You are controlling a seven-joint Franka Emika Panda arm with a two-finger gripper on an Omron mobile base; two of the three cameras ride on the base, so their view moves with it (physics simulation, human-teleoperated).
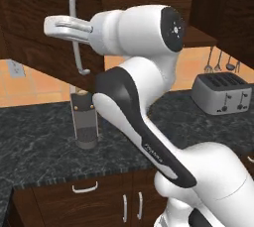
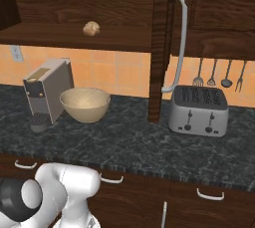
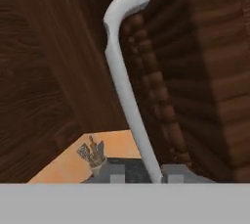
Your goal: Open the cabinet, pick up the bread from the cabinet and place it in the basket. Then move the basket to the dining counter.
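Hand view: my gripper [image 3: 139, 178] is clear of the cabinet [image 1: 34, 18] handle [image 3: 124, 78], bar beyond the fingertips; not grasped. Door swung out. Bread [image 2: 91, 28] on the cabinet shelf, above the basket [image 2: 85, 104] at the counter's [image 2: 129, 145] back edge.

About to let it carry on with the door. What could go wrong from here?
1. The gripper straddles the cabinet handle near its lower end; whether it has clamped is unclear, so it might slip off.
2. The door stands edge-on, close to the toaster.
3. The bread sits near the shelf's front edge, above the basket; a jolt might roll it off.
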